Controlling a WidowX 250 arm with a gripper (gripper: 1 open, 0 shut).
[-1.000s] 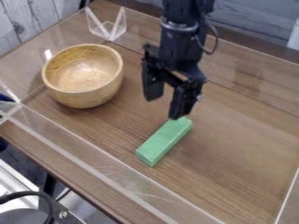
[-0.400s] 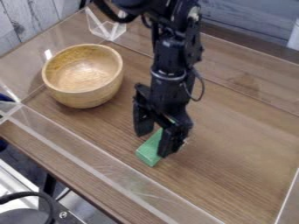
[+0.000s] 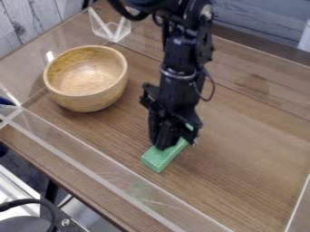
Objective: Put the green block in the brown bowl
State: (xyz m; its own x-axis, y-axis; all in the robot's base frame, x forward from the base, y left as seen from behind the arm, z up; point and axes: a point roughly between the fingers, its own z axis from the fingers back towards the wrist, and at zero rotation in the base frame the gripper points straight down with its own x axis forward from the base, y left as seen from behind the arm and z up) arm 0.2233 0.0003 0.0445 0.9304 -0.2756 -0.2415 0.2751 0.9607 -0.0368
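Green block (image 3: 162, 157) lying on the tabletop (image 3: 242, 145) — the lowered fingers (image 3: 171, 136) shut together over its middle, brown bowl (image 3: 86, 77) set well apart, up-left of the fingers.

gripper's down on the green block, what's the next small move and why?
Probably lift straight up. The gripper looks shut on nothing, over the top of the block, which still lies on the table, and the bowl sits empty off to the left, so the fingers need clearance to open around the block.

The pincer (image 3: 171, 138), raised and spread a second ago, is now down and closed, empty, over the top of the green block (image 3: 164, 156).
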